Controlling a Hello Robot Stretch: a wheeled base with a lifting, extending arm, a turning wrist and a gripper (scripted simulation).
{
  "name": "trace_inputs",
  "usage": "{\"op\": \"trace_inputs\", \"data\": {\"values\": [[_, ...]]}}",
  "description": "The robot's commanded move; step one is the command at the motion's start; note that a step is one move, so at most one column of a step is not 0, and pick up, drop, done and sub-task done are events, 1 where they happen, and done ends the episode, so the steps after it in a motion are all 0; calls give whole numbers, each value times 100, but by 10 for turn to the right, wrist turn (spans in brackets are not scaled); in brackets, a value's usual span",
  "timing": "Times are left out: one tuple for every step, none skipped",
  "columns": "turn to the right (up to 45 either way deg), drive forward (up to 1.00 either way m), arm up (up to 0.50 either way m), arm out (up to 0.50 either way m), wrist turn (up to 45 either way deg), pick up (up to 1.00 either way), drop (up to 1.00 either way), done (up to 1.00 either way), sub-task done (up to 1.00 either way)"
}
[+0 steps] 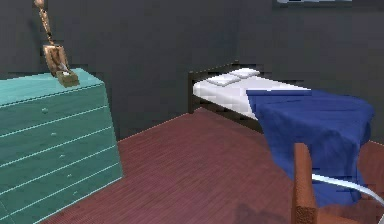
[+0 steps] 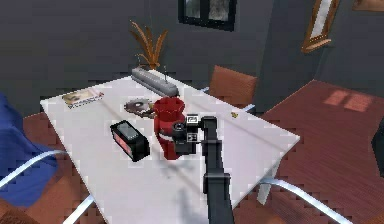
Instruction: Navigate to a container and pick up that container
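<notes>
From my arm side camera: the dark arm [image 2: 214, 178] reaches up over a white table [image 2: 268, 140], and its gripper [image 2: 173, 138] sits at a red container [image 2: 166, 108] standing on the tabletop. I cannot tell whether the gripper holds anything. A black box [image 2: 128, 138] lies just left of the container. A round dish [image 2: 135, 105] and a magazine [image 2: 80, 98] lie farther back. A long, low grey object [image 2: 152, 78] with dry orange fronds behind it sits at the far edge. A brown chair [image 2: 232, 85] stands behind the table, and blue cloth [image 2: 10, 140] hangs at the left edge of the view.
</notes>
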Motion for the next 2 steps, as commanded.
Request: {"op": "trace_inputs", "data": {"values": [[0, 0, 0, 0, 0, 100, 0, 0, 0], [0, 0, 10, 0, 0, 0, 0, 0, 0]]}}
